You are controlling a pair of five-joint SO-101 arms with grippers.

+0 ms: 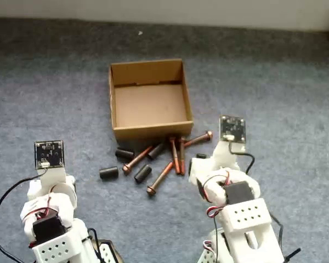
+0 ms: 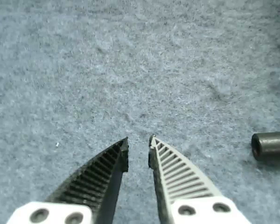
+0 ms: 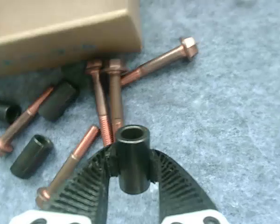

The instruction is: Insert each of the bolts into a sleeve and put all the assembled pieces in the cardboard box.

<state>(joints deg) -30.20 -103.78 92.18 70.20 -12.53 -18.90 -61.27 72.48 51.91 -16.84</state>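
Overhead, the cardboard box (image 1: 152, 130) is standing open; copper bolts (image 1: 175, 156) and black sleeves (image 1: 108, 173) are lying scattered just before its front wall. Left wrist: left gripper (image 2: 138, 149) is hovering over carpet (image 2: 130, 56), jaws slightly parted, gripping nothing; loose sleeve (image 2: 270, 145) is lying flat nearby, axis crosswise to the jaws. Right wrist: right gripper (image 3: 130, 151) is clamping the held sleeve (image 3: 133, 175), long axis along the jaws, bore facing up toward the camera.

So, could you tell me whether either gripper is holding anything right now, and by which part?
The right gripper holds a black sleeve, clamped across its side wall about mid-length, open end free. The left gripper holds nothing.
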